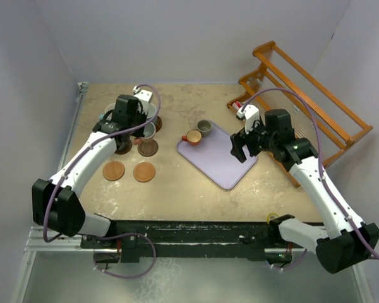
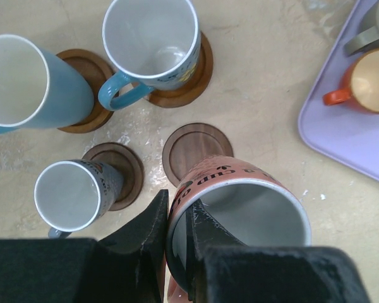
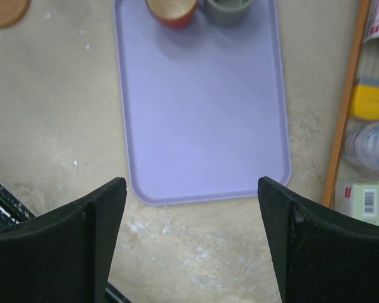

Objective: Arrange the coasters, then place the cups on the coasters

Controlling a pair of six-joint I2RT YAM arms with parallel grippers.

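- Left wrist view shows the left gripper point(image 2: 179, 205) clamped on the wall of the pinkish-red cup point(image 2: 246, 214), one finger outside the rim and one inside. That pinch is narrow and off to one side, so a quick move could let the cup swing or slip.
- Just beyond the cup lies a bare dark coaster point(image 2: 196, 148) on the surface point(image 2: 271, 82). I cannot tell whether the cup's base is over it. Set down short, the base would catch the disc's edge and sit tilted, or shove the thin disc away.
- Close on the left, the grey-blue cup point(image 2: 69, 196) stands on a brown coaster point(image 2: 132, 164). The outer finger could clip it on the way down.
- On release, the inner finger could drag the rim and tip the cup.
- Farther off, the left light blue cup point(image 2: 25, 82) and the right light blue cup point(image 2: 151, 38) sit on coasters of their own and look less exposed.
- Right wrist view shows the right gripper point(image 3: 191, 186) with its jaws wide apart and empty, over the near end of the lavender tray point(image 3: 202, 113). The small orange cup point(image 3: 170, 12) and the grey-olive cup point(image 3: 227, 7) stand just beside each other at the far end. Reaching for one could knock the other or slide the tray.
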